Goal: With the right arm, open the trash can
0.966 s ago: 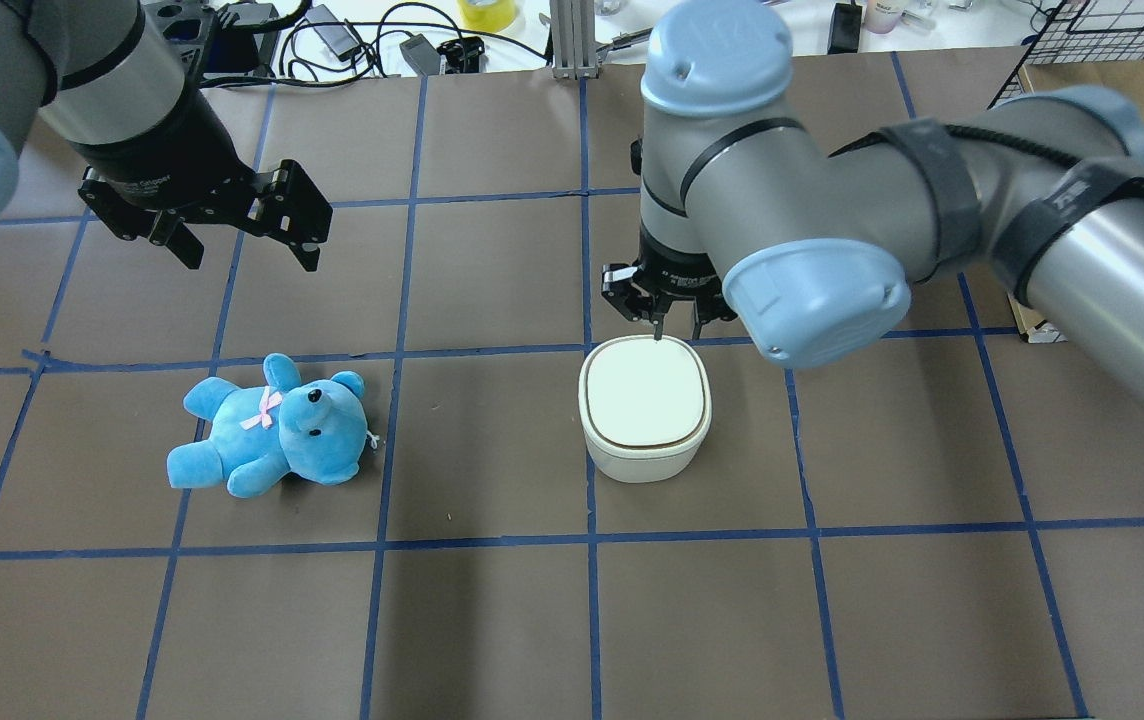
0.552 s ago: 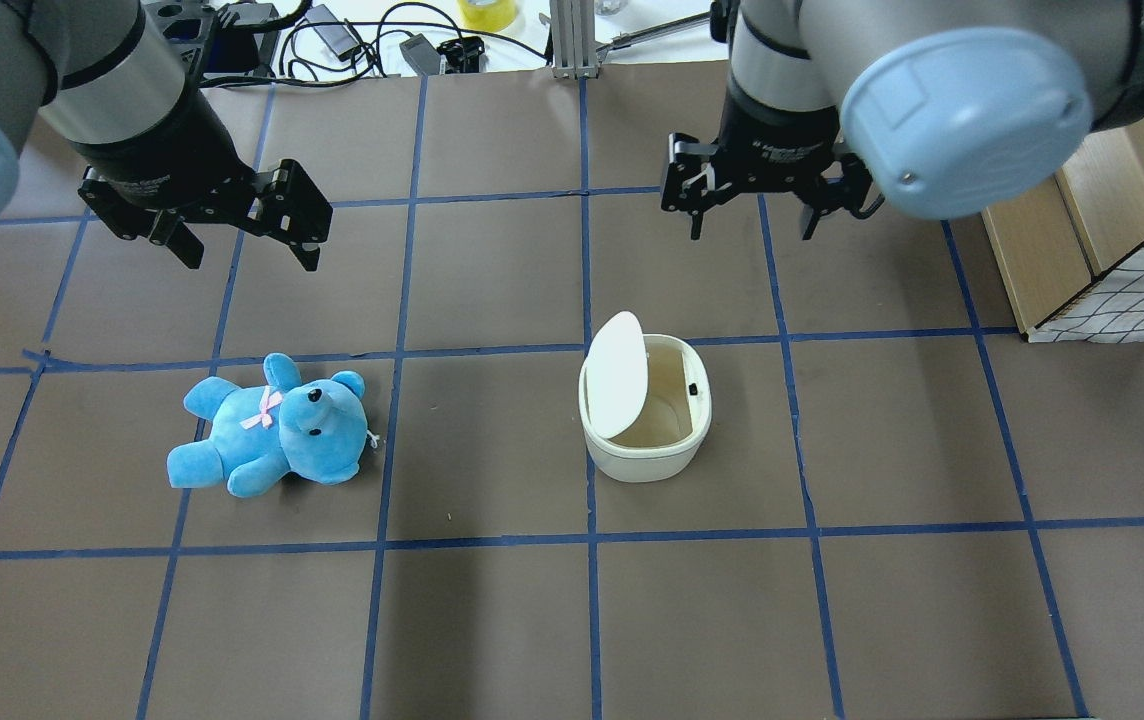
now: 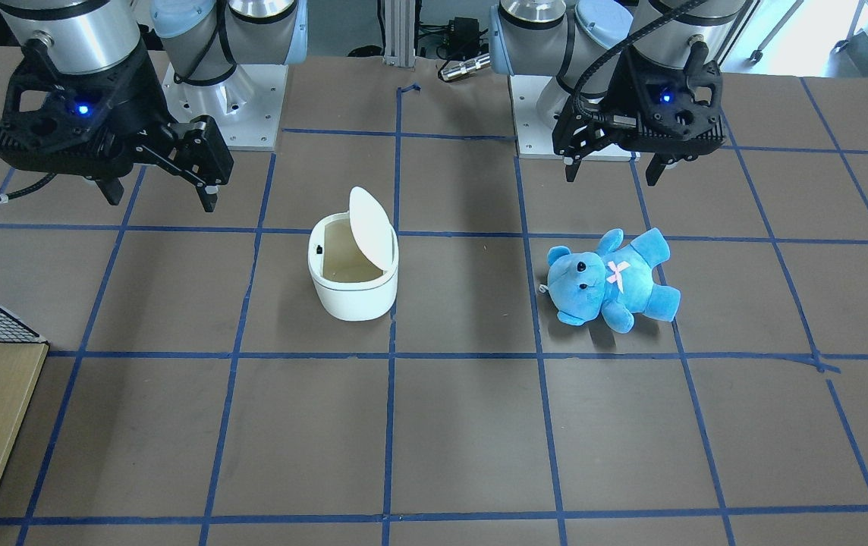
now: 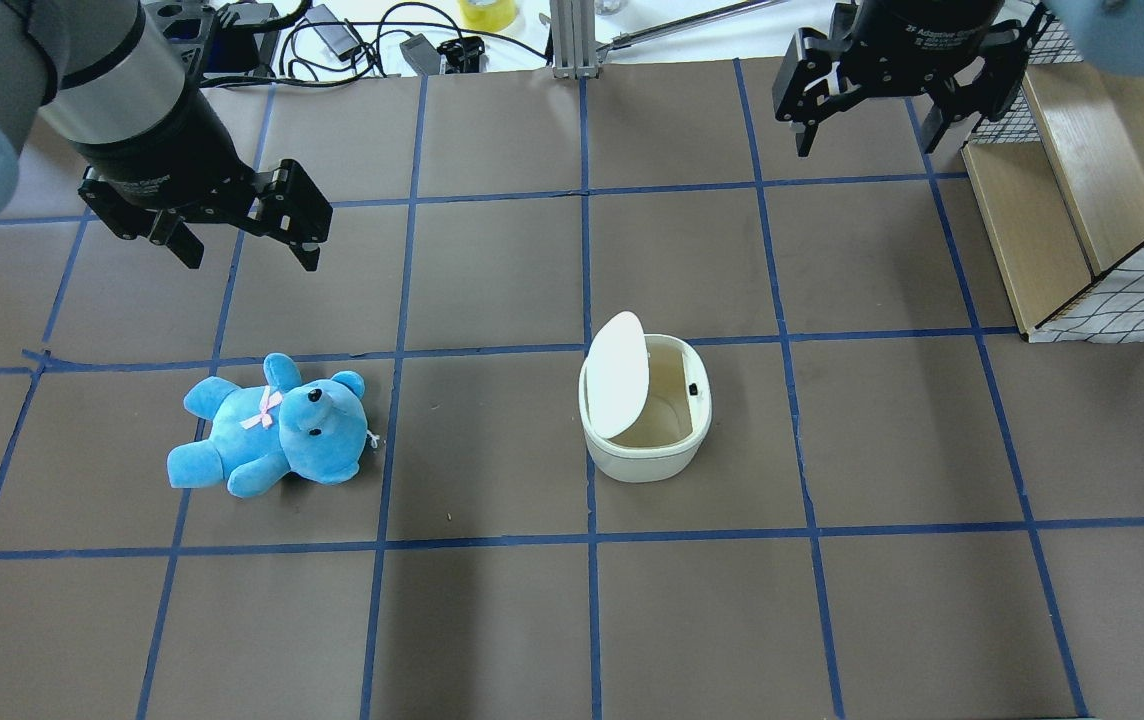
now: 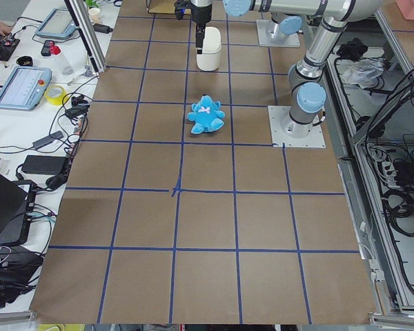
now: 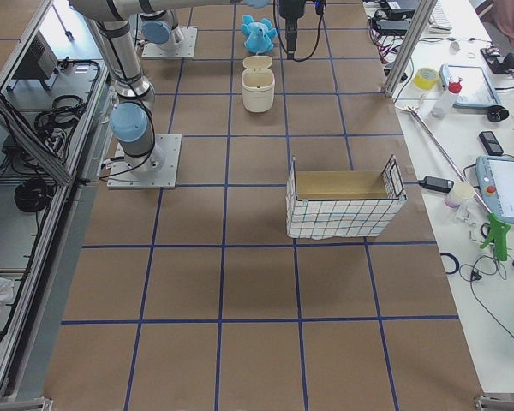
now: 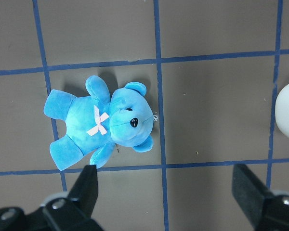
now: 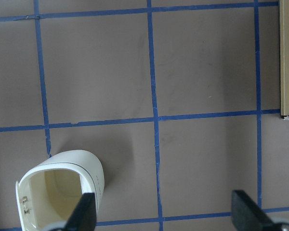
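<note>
Robotics lab w/ taped-grid table (image 4: 492,620), teach pendants (image 5: 22,87) & cables (image 5: 400,196).

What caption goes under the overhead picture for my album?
White trash can with its lid flipped up, a blue teddy bear lying nearby, left gripper and right gripper open, holding nothing.

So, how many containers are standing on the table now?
2. The white trash can, its lid flipped up, stands near the middle of the table. A wire-sided box stands toward the robot's right end. None seems hidden.

White trash can (image 4: 644,458), blue bear (image 4: 267,437)
</note>
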